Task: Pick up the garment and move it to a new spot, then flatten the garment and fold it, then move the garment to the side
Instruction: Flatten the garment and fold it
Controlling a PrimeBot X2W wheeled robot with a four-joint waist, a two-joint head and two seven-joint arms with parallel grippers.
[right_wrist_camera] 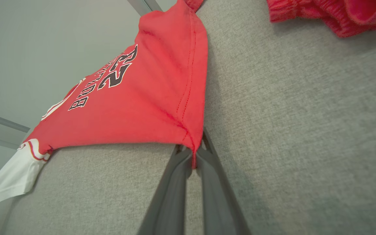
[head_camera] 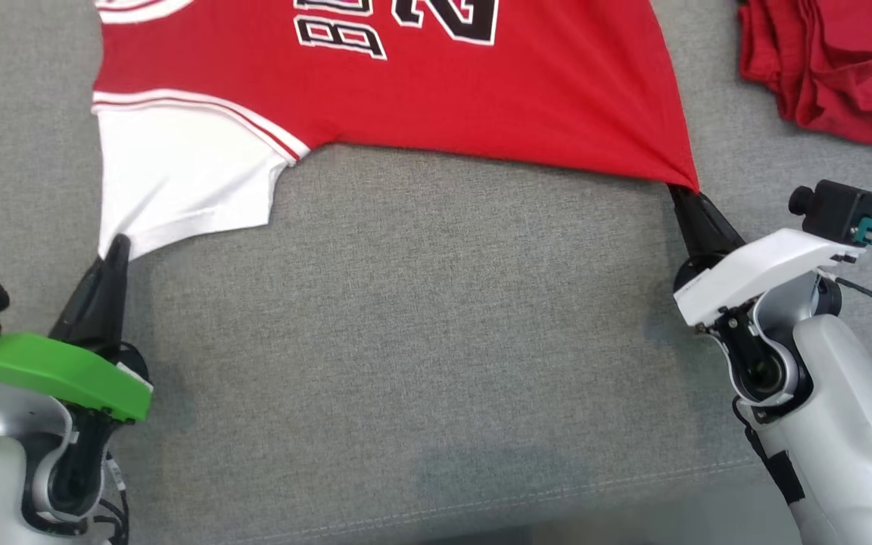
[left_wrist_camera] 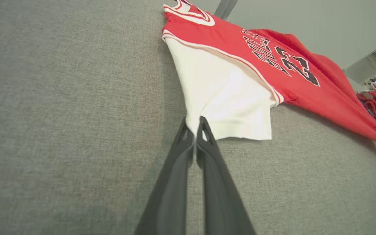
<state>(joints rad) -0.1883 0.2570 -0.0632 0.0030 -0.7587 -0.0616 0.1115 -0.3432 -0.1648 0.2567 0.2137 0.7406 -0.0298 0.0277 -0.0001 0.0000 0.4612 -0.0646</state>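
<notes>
Presently the left gripper [head_camera: 116,246] is clamped on the white sleeve [head_camera: 179,182] and the right gripper [head_camera: 682,189] on the red hem corner [head_camera: 674,168] of the garment [head_camera: 406,98], which lies stretched across the grey cushion [head_camera: 436,341]; both should draw evenly, low and apart, so the cloth settles flat.

Green-capped left tool [head_camera: 117,247], white-capped right tool [head_camera: 683,195]

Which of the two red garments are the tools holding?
The red jersey with a white sleeve and black lettering: the left tool pinches its sleeve, the right tool its corner. The crumpled red garment lies apart.
</notes>
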